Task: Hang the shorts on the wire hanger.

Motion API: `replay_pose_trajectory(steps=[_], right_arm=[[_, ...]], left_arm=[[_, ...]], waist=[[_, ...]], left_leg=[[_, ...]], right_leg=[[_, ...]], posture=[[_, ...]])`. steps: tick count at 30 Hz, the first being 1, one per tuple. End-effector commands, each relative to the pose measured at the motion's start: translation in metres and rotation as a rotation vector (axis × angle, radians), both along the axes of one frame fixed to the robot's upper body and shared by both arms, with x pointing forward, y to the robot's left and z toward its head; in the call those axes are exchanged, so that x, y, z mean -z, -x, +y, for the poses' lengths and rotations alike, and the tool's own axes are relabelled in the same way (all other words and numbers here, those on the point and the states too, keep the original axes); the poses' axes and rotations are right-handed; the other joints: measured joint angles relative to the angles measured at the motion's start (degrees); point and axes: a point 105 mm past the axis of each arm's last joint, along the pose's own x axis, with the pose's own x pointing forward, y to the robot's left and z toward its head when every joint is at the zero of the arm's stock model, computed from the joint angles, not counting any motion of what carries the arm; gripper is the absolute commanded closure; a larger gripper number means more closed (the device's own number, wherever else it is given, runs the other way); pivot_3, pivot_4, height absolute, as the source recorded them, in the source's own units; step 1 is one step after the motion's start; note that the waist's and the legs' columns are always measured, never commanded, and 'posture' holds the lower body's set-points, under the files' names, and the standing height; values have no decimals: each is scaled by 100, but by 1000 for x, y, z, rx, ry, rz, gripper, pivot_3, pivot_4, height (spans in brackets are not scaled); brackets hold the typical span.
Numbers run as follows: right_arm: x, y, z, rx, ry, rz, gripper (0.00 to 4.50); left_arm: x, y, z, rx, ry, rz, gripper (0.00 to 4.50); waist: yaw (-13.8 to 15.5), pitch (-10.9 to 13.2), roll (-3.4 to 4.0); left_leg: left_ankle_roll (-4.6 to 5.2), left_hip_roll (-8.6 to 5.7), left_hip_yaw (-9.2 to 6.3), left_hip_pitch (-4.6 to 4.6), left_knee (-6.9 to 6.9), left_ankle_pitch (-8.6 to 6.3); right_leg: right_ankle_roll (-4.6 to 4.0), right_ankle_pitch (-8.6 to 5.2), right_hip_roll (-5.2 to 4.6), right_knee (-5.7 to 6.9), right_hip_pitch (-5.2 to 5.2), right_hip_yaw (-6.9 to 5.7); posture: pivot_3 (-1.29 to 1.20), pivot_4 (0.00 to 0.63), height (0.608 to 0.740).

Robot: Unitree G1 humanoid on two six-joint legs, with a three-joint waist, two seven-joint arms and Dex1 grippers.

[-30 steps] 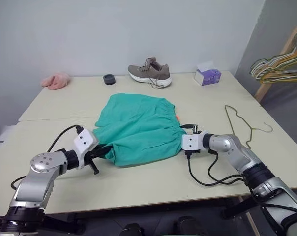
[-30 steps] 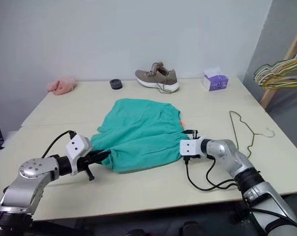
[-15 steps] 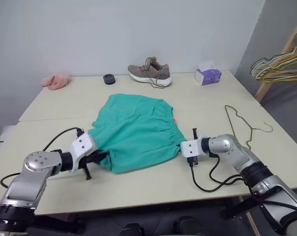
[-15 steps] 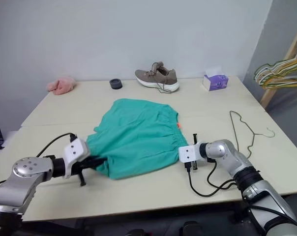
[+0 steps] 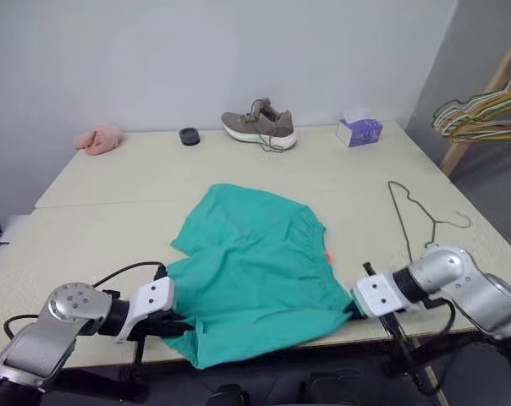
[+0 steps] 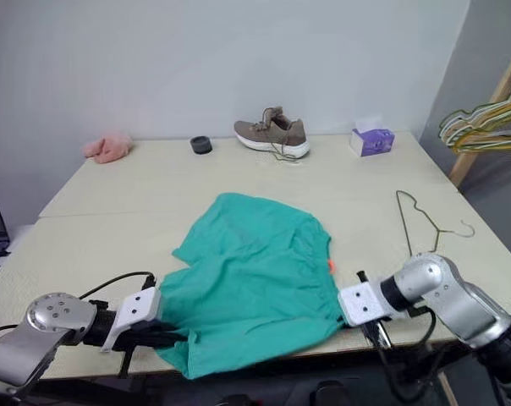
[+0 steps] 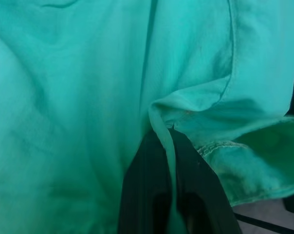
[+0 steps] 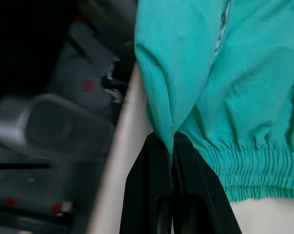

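The teal-green shorts [image 5: 255,269] lie spread on the table, drawn close to its front edge, with the bottom hem drooping slightly over it. My left gripper [image 5: 184,326] is shut on a fold of the shorts at their near left corner; the left wrist view shows the cloth pinched between the black fingers [image 7: 142,195]. At the near right corner my right gripper [image 5: 352,309] is shut on the cloth just beside the gathered waistband [image 8: 254,165]. A small orange tag [image 5: 327,254] peeks out at the waist. The wire hanger [image 5: 405,217] lies flat on the table to the right of the shorts, untouched.
At the back of the table [image 5: 112,228] stand a brown shoe [image 5: 257,126], a black ring [image 5: 189,135], a purple tissue box [image 5: 358,131] and a pink fuzzy cloth [image 5: 97,138]. A wooden rack with bunched hangers [image 5: 484,110] stands off the table's right.
Both grippers have pulled back toward the table's front edge, dragging the shorts along. The right gripper has shut on the cloth by the waistband and its wrist has turned.
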Motion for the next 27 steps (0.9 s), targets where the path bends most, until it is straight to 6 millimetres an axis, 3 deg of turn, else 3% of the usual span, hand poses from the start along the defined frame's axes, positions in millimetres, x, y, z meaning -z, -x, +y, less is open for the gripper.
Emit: replay_pose_trajectory(steps=[1, 6, 9, 12, 18, 22, 25, 27], right_arm=[[-7, 7, 2, -10, -1, 3, 4483], [1, 4, 4, -5, 18, -32, 4483], [1, 4, 3, -14, 23, -25, 4483], [-2, 6, 4, -23, 15, -11, 3943], [-15, 10, 12, -8, -64, 52, 1952], [-29, 6, 19, 69, -178, 89, 657], [-47, -15, 25, 230, -326, 81, 651], [-60, -49, 20, 432, -447, -2, 651]], left_arm=[[-11, 11, -3, 42, 22, 40, 4500], [-12, 33, -7, 82, 44, 128, 4500], [-10, 36, -9, 47, 56, 162, 4500], [-9, 39, -9, 38, 52, 185, 3942], [-12, 37, -2, 13, 36, 167, 2099], [-19, 24, -3, -15, 66, 81, 915], [-29, 7, -9, -58, 131, 6, 84], [-39, -9, -18, -97, 202, -54, 84]], waist=[[3, 0, -1], [12, 2, -1], [18, 3, -1], [23, 3, -1], [30, 4, -4], [33, 4, -4], [42, 3, -7], [42, 2, -8]], left_leg=[[0, 0, 0, 5, 0, 0], [-1, -2, 5, 8, 1, -1], [-1, -2, 4, 4, 0, -1], [-1, -2, 2, 3, 0, 0], [-1, -2, 2, 3, 0, 0], [-1, -2, 2, 3, 0, 0], [-1, -2, 1, 3, 2, 0], [-1, -2, 0, 4, 2, 0]], right_leg=[[0, 0, 0, 0, 5, 0], [-1, -1, -3, -6, 2, 2], [-2, -1, -3, -6, 2, 1], [-2, -1, -2, -5, 3, -2], [-2, -2, -2, -5, 4, -1], [-2, -1, -2, -5, 4, 0], [-1, -1, -2, -5, 6, 0], [0, 0, -2, -4, 6, -1]], posture=[[-131, 0, 740], [-130, 0, 740], [-127, 0, 740], [-123, 0, 740], [-111, 0, 740], [-109, 0, 740], [-111, 0, 740], [-112, 0, 740]])
